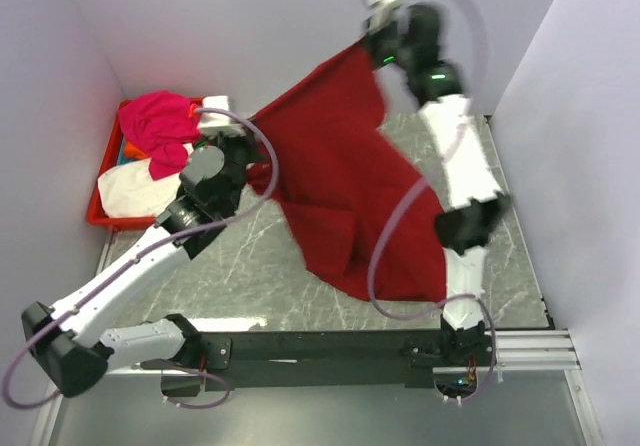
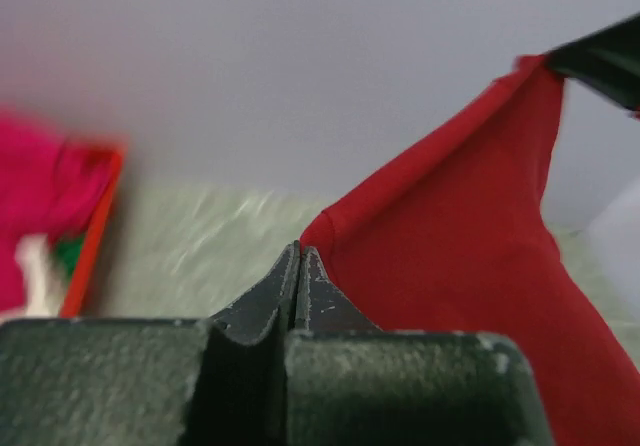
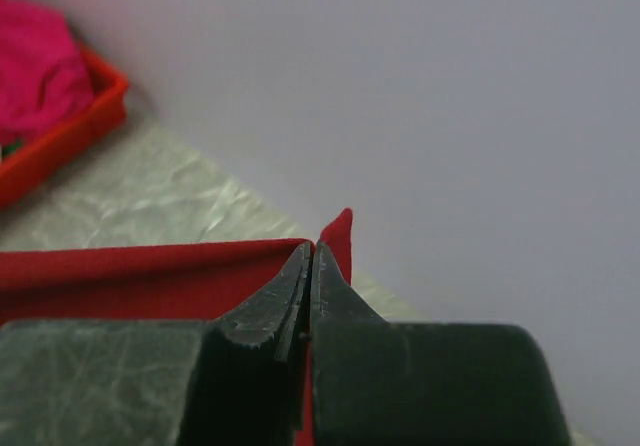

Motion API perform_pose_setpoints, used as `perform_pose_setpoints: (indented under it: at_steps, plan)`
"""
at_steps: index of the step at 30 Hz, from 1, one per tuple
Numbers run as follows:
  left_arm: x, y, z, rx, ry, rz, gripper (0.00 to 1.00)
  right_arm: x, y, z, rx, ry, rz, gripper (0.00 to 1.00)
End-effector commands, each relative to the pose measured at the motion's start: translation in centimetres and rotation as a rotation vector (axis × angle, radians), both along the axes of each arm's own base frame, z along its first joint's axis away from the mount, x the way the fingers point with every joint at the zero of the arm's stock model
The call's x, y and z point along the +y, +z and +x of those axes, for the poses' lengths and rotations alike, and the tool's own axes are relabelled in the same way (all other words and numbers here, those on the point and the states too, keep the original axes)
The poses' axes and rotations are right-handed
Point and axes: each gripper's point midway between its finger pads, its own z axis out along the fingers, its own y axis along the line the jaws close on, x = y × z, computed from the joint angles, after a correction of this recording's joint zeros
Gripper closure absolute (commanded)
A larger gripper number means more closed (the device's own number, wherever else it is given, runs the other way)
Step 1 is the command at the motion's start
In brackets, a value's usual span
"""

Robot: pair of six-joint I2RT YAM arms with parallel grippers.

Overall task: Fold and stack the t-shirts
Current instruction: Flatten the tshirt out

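Obs.: the dark red t-shirt (image 1: pixel 350 186) is lifted off the table (image 1: pixel 250 276), spread as a slanted sheet between the two arms. Its top edge runs taut from near left to far right. The lower part drapes in loose folds toward the near right of the table and appears to rest there.

Grip: the left gripper (image 2: pixel 298 266) is pinched tight on one corner of the cloth, jaws meeting with no gap visible. The right gripper (image 3: pixel 309 266) is likewise clamped on the opposite corner, a small red tip poking past the fingertips.

Reading: we judge that the two-corner hold is there to let gravity pull the fabric flat and expose its outline before it is laid down for folding. The slanted hold leaves diagonal creases across the body.

Material: soft matte knit, limp, no stiffness; it will sag and swing. The table is a hard, grey-green marbled slab.

Surroundings: a red plastic crate (image 1: pixel 112 223) sits at the far left, apart from the held shirt. It holds a crumpled magenta t-shirt (image 1: pixel 158 121) over a cream-white t-shirt (image 1: pixel 135 188), both unfolded heaps. No folded stack is visible.
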Motion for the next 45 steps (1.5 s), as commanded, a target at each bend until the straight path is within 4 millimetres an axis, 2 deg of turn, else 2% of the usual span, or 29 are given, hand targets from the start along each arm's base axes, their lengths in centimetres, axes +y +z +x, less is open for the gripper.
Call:
perform_pose_setpoints:
  at_steps: [1,2,3,4,5,6,7,8,9,10,11,12,13,14,15,16,17,19,20,21,22,23,25,26,31,32,38,45]
  plan:
    - [7.0,-8.4,3.5,0.224,0.189,-0.225,1.0,5.3,-5.9,3.4,0.038,-0.038,-0.007,1.0]
    - [6.3,-10.9,4.3,0.296,0.12,-0.279,1.0,5.7,-7.9,4.5,0.051,-0.081,-0.028,0.87]
    - [8.3,-15.3,5.9,0.397,0.163,-0.274,0.96,6.5,-12.1,5.6,0.108,-0.096,-0.07,0.5]
    - [8.6,-17.3,6.5,0.457,0.155,-0.279,0.86,6.8,-14.1,5.6,0.154,-0.106,-0.09,0.42]
    - [9.0,-19.0,7.1,0.514,0.159,-0.289,0.75,6.8,-15.2,5.6,0.184,-0.105,-0.095,0.39]
    - [9.6,-20.5,8.4,0.572,0.176,-0.276,0.56,6.2,-15.8,5.4,0.212,-0.109,-0.103,0.36]
    - [10.0,-21.6,8.5,0.62,0.191,-0.249,0.49,4.6,-16.3,5.1,0.249,-0.116,-0.107,0.36]
    - [10.0,-20.8,9.0,0.608,0.186,-0.244,0.46,3.6,-18.9,4.3,0.32,-0.104,-0.135,0.35]
    - [9.7,-20.3,9.3,0.598,0.167,-0.241,0.38,3.1,-16.3,2.4,0.301,-0.04,-0.116,0.34]
    - [9.4,-19.4,9.4,0.58,0.141,-0.232,0.32,1.9,-16.5,1.4,0.309,-0.011,-0.146,0.34]
    - [9.0,-18.0,9.5,0.551,0.108,-0.204,0.23,-0.6,-19.6,0.1,0.39,0.0,-0.181,0.34]
    - [7.5,-16.8,9.1,0.536,0.015,-0.192,0.15,-1.3,-17.7,-1.9,0.375,0.067,-0.166,0.34]
    - [6.8,-16.1,8.9,0.52,-0.031,-0.175,0.11,-2.5,-19.1,-3.6,0.436,0.102,-0.199,0.34]
    - [6.3,-15.4,8.7,0.505,-0.077,-0.133,0.09,-5.3,-20.7,-4.4,0.504,0.096,-0.198,0.34]
    - [5.0,-15.1,8.0,0.5,-0.158,-0.105,0.01,-6.5,-21.5,-5.6,0.55,0.109,-0.202,0.34]
    - [3.6,-15.1,7.1,0.508,-0.255,-0.068,0.01,-7.2,-23.2,-7.7,0.632,0.177,-0.217,0.34]
    - [3.1,-15.8,6.3,0.54,-0.284,-0.051,0.01,-9.5,-25.1,-8.8,0.702,0.16,-0.216,0.34]
    - [1.7,-17.7,4.6,0.602,-0.337,-0.011,0.01,-11.6,-27.7,-10.5,0.78,0.156,-0.25,0.34]
    - [1.5,-18.5,3.4,0.635,-0.35,0.005,0.01,-12.5,-29.8,-11.7,0.839,0.146,-0.254,0.34]
    - [0.4,-19.2,2.2,0.653,-0.39,0.026,0.01,-13.5,-30.5,-12.1,0.855,0.125,-0.254,0.34]
    - [0.1,-19.7,1.4,0.665,-0.398,0.038,0.01,-13.8,-31.3,-12.2,0.858,0.11,-0.274,0.34]
    - [0.0,-20.6,0.0,0.686,-0.41,0.049,0.01,-15.4,-32.8,-12.5,0.896,0.07,-0.273,0.34]
    - [-0.8,-22.5,-2.5,0.741,-0.451,0.076,0.0,-16.6,-34.0,-12.3,0.916,0.017,-0.298,0.34]
    - [-1.0,-22.3,-3.4,0.737,-0.46,0.073,0.01,-17.1,-35.1,-12.1,0.939,-0.002,-0.302,0.35]
    - [-0.5,-23.9,-6.2,0.783,-0.466,0.033,0.01,-18.5,-37.5,-10.6,0.995,-0.084,-0.331,0.39]
    - [-0.2,-23.8,-6.3,0.776,-0.455,0.027,0.0,-18.9,-38.4,-10.7,1.015,-0.098,-0.345,0.4]
    - [0.0,-24.5,-5.8,0.78,-0.432,0.04,0.01,-20.4,-40.3,-10.6,1.03,-0.177,-0.398,0.4]
    - [0.3,-23.9,-3.6,0.752,-0.378,0.092,0.01,-22.3,-40.2,-9.2,1.018,-0.225,-0.38,0.41]
